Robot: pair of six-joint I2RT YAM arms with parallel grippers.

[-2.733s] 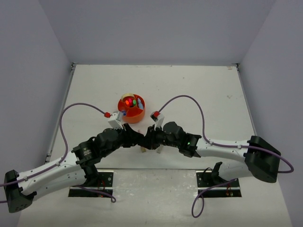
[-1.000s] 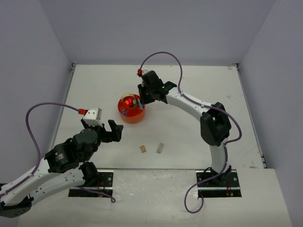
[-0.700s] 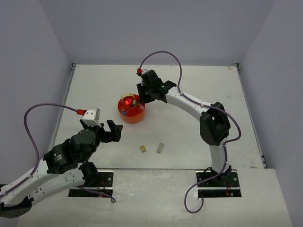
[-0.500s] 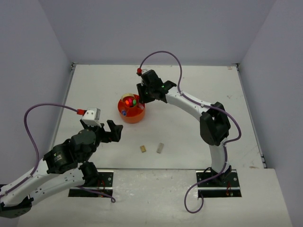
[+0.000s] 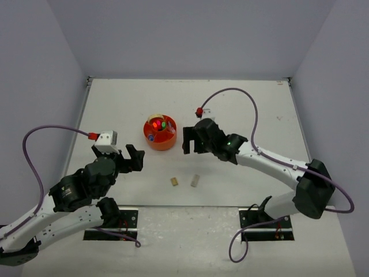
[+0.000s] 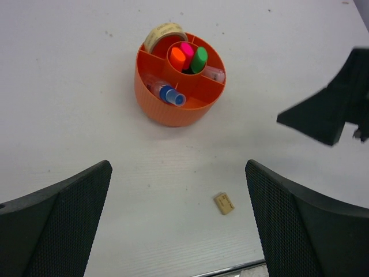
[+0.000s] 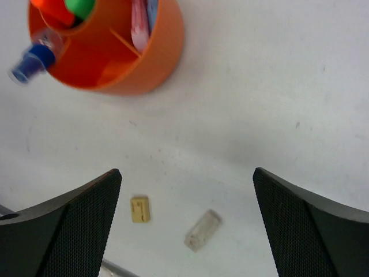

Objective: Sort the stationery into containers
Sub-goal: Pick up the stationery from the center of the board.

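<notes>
The round orange organiser (image 5: 160,134) (image 6: 173,109) (image 7: 144,63) stands at the table's middle. Highlighters with orange (image 6: 177,57), pink and green ends stand in its central well. A beige tape ring (image 6: 160,33) and a blue-capped piece (image 6: 168,94) lie in its outer compartments. A tan block (image 5: 173,182) (image 6: 223,203) (image 7: 140,209) and a clear grey block (image 5: 195,180) (image 7: 203,229) lie on the table nearer the arms. My left gripper (image 5: 131,157) (image 6: 177,167) hovers open to the organiser's near left. Just right of the organiser my right gripper (image 5: 189,140) (image 7: 187,171) is open and holds nothing.
White walls stand round the table on three sides. The mounting rails (image 5: 112,222) of both arms run along the near edge. Purple cables (image 5: 230,92) loop above each arm.
My right gripper has opened and drawn back from over the organiser to its right side, nearer the two blocks. The left arm has pulled back slightly to the left.
</notes>
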